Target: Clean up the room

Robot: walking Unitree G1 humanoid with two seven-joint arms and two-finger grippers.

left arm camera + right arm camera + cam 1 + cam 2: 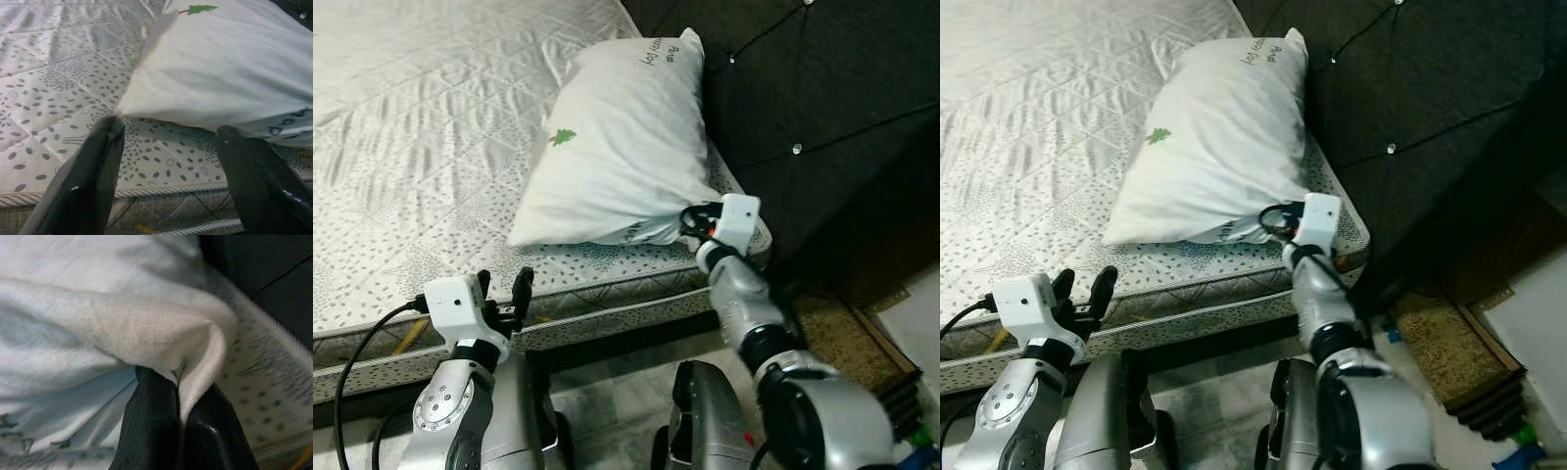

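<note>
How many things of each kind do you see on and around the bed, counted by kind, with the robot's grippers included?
Pillow: 1, white, lying on the mattress against the headboard
Mattress: 1
Dark headboard: 1
Grippers: 2, the right gripper pinching a corner of the pillow, the left gripper open before the mattress edge
Total: 5

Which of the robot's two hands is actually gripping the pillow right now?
The right hand, shut on a fold at the pillow's lower corner. The left hand is open at the mattress edge, touching nothing.

Pillow [617, 147] lettering too small to read (upside down), mattress [421, 137] cropped at frame edges
</note>
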